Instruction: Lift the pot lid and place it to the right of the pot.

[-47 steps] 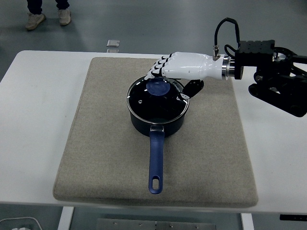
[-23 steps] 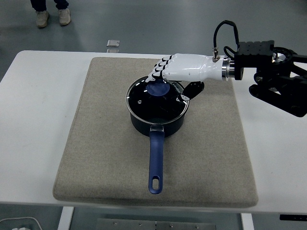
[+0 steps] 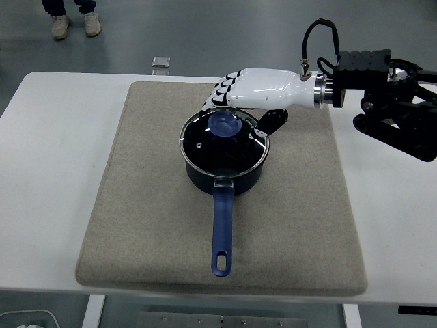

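While the white table (image 3: 54,171) is standing on a grey, smooth floor (image 3: 225,34), a rectangular beige mat (image 3: 150,205) of coarse woven fabric is covering most of its top. Beyond the table's far edge, a small pale square object (image 3: 161,61) is lying on the floor, and a person's feet in light shoes (image 3: 75,24) are showing at the top left corner.

Sitting on the mat's middle is a dark blue pot (image 3: 223,174), round and deep, with its long blue handle (image 3: 221,232) pointing toward the near edge; the handle is ending in an oval hanging hole. The pot lid (image 3: 223,140) is resting on the pot's rim, a glass disc with a metal band and a round blue knob (image 3: 224,124) at its centre. Contents of the pot are not discernible through the glass.

Reaching in from the right, the right hand (image 3: 256,92), white-shelled with black joints, is hovering over the lid's far side. Its fingers (image 3: 220,92) are curling downward just behind the knob and the thumb (image 3: 268,123) is hanging at the lid's right edge; no grasp on the knob is evident.
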Motion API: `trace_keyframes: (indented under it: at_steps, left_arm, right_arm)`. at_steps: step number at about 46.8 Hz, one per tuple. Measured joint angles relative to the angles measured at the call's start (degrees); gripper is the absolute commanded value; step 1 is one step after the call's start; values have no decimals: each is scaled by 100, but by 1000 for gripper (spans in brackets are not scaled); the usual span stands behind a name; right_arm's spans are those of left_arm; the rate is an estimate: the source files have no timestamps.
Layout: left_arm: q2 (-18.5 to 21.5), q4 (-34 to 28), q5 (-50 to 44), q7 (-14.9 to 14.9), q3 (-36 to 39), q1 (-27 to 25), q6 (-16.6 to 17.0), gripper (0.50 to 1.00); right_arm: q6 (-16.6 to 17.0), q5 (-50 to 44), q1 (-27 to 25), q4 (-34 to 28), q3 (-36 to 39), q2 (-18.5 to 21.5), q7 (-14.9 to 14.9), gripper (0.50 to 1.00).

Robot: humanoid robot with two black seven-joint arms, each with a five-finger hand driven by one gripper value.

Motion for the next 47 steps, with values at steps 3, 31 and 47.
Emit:
trace_keyframes:
  at_steps: [3,31,47]
  left_arm:
    - [0,0,0,0,0,-1,0,1000]
    - [0,0,0,0,2,-1,0,1000]
    - [0,0,0,0,2,-1,0,1000]
  right_arm:
    - [15,11,3,27,0,-1,0,883]
    - [20,15,-151,57,-34,159,1,889]
    - [21,6,-149,8,-112,168,0,889]
